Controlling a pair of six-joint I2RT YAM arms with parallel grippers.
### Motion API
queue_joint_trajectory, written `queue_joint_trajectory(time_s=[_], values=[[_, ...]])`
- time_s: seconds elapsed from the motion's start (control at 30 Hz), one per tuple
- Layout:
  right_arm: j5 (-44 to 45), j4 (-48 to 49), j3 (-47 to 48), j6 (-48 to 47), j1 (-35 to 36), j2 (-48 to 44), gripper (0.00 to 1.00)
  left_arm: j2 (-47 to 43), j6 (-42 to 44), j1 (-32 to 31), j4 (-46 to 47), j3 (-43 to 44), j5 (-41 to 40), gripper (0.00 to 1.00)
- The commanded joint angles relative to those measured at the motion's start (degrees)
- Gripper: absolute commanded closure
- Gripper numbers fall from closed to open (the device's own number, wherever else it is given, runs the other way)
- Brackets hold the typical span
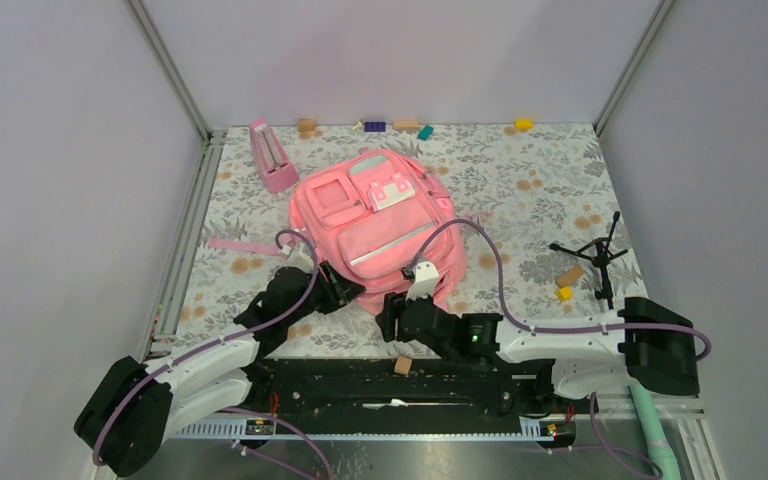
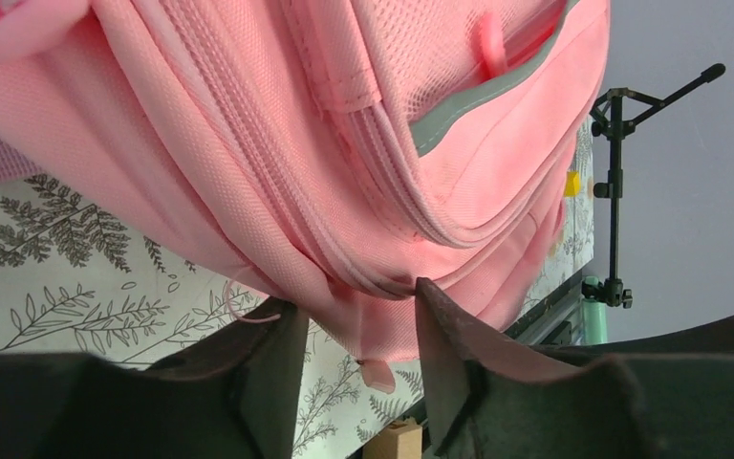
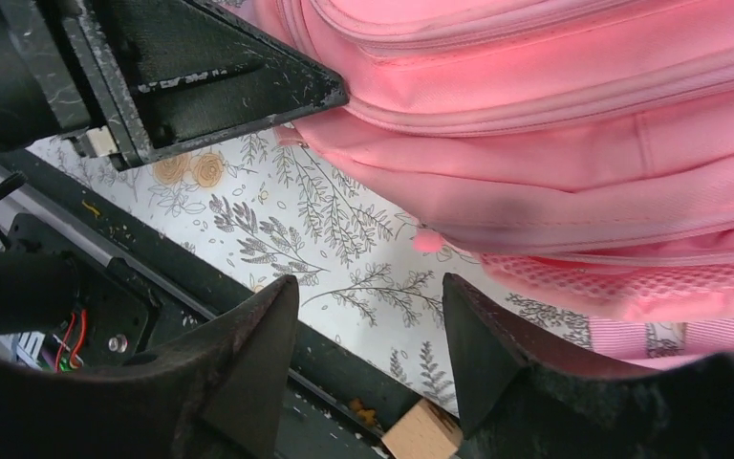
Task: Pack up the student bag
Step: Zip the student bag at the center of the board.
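Note:
The student bag [image 1: 375, 225], a soft pink backpack with a pale strip across its front pocket, lies flat mid-table. My left gripper [image 1: 345, 290] is at its near left corner. In the left wrist view a fold of the bag's lower edge [image 2: 277, 143] fills the gap of the left gripper [image 2: 354, 296], and both fingertips press into the fabric. My right gripper [image 1: 390, 318] is just off the bag's near edge. Seen from the right wrist, the right gripper [image 3: 368, 292] is open over the patterned cloth with nothing between its fingers, beside the bag [image 3: 554, 124].
A wooden block [image 1: 402, 366] sits at the table's near edge below the right gripper. A pink metronome-shaped object [image 1: 272, 155] stands back left. Small coloured blocks [image 1: 374, 126] line the back wall. A black tripod [image 1: 595, 255] and two small blocks [image 1: 566, 283] lie to the right.

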Motion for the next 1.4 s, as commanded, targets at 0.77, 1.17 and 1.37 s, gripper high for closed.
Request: queue_joint_trajectory(time_s=[0.77, 1.17, 1.37], values=[[14.30, -11.91, 13.69, 11.88, -0.28, 15.17, 0.49, -3.51, -0.61, 0.42, 4.18, -0.03, 1.04, 0.91], [17.29, -19.03, 17.72, 16.06, -0.24, 20.63, 0.51, -3.05, -0.13, 0.43, 3.83, 1.02, 1.08, 0.90], [19.04, -19.08, 16.42, 17.42, -0.75, 20.71, 0.53, -3.69, -0.18, 0.42, 3.11, 0.68, 1.15, 0.90]])
